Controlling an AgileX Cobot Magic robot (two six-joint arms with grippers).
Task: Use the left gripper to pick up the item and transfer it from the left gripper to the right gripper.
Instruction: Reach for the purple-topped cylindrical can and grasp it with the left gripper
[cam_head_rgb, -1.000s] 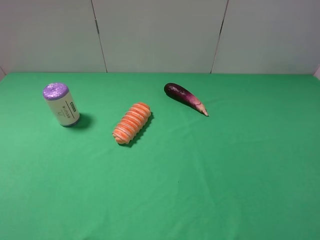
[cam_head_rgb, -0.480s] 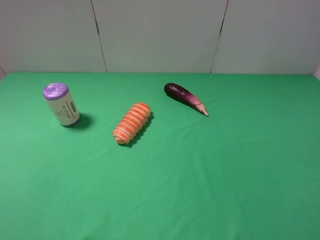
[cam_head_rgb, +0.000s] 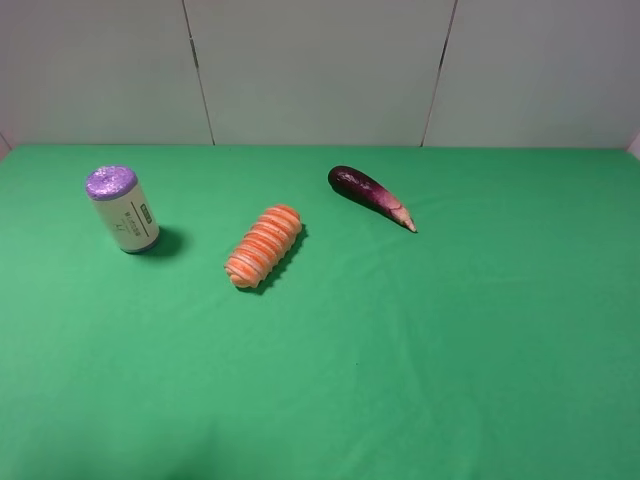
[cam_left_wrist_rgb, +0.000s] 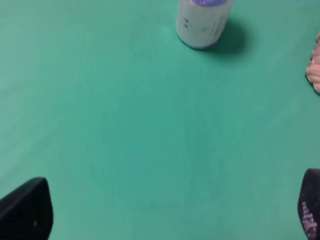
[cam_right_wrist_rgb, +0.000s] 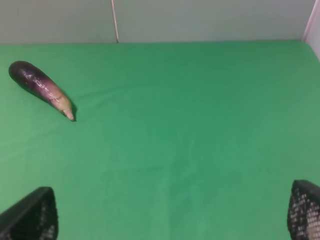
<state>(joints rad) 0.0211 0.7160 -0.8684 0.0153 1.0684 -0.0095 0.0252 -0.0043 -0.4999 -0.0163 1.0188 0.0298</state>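
The little pot with the shiny purple top (cam_head_rgb: 122, 208) stands up on its flat end on the green surface (cam_head_rgb: 400, 350). It is at the left side, toward the back. It is cream-white, with a small green and black label on its side. Nothing is touching it.

An orange-and-white ribbed roll (cam_head_rgb: 264, 246) lies on its side near the middle, well apart from the pot. A dark purple eggplant (cam_head_rgb: 370, 196) lies further back and to the right, with its pale pointed end toward the right. A plain pale wall (cam_head_rgb: 320, 70) stands behind the surface.

The left hand (cam_left_wrist_rgb: 168, 207) is spread wide open and holds nothing. Its two black fingers (cam_left_wrist_rgb: 25, 212) sit far apart, with only green surface between them. The pot is well ahead of this hand, and a bit of the roll shows off to one side.

The right hand (cam_right_wrist_rgb: 167, 212) is spread wide open too, and it holds nothing. The eggplant lies well ahead of it.

From high up, I cannot see either hand.
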